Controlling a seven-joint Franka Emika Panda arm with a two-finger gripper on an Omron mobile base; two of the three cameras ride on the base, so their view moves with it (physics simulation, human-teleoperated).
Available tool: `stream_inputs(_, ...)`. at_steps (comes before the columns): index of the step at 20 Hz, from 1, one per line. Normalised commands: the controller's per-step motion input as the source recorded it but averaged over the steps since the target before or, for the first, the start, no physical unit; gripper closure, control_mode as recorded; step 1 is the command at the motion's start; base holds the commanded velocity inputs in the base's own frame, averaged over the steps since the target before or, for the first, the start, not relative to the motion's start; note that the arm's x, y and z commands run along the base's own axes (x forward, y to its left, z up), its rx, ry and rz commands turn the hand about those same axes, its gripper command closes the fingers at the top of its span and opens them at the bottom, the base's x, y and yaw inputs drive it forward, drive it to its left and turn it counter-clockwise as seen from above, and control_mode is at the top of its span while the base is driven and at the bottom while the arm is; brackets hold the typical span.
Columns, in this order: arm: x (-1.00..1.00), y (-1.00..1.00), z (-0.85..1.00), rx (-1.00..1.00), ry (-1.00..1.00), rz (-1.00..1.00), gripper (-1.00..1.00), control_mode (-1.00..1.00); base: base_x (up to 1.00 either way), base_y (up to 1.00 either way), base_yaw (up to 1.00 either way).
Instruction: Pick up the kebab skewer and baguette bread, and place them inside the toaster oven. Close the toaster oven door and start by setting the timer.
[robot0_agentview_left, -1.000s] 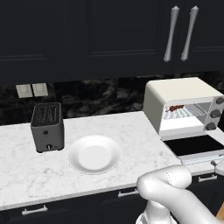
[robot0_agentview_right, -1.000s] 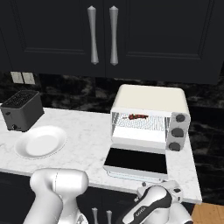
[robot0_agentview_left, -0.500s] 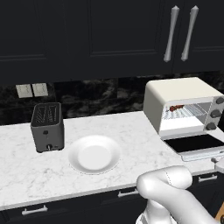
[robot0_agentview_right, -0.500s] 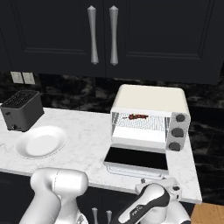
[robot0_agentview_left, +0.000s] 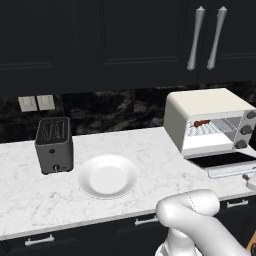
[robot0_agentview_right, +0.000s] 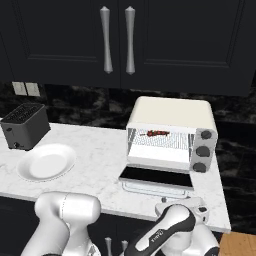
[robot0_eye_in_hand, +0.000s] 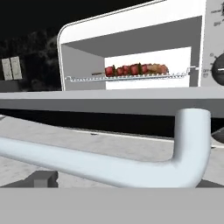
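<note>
Arm low before toaster oven door (robot0_agentview_right: 156, 177), end effector (robot0_eye_in_hand: 118, 181) spread wide, ungripping

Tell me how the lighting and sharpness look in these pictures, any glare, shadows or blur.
Left base view: even, flat light, soft shadow beside the dark grey slot toaster, black cabinets nearly featureless. Right base view: crisp, no glare on the dark glass toaster oven door. Hand view: the white bar handle looms large and soft-edged up close; the red-brown kebab skewer on the wire rack stays sharp.
</note>
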Motion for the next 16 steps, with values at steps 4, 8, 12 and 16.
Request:
stream_inputs(4,0.16,0.38,0.52,0.0,-0.01,-0.01,-1.0,-1.0,0.0,0.0,0.0)
stream_inputs(8,0.24,0.42,0.58,0.0,-0.03,-0.02,-1.0,-1.0,0.0,0.0,0.0)
stream_inputs(12,0.29,0.39,0.61,0.0,-0.04,-0.02,-1.0,-1.0,0.0,0.0,0.0)
stream_inputs(16,0.33,0.37,0.62,0.0,-0.06,-0.04,-1.0,-1.0,0.0,0.0,0.0)
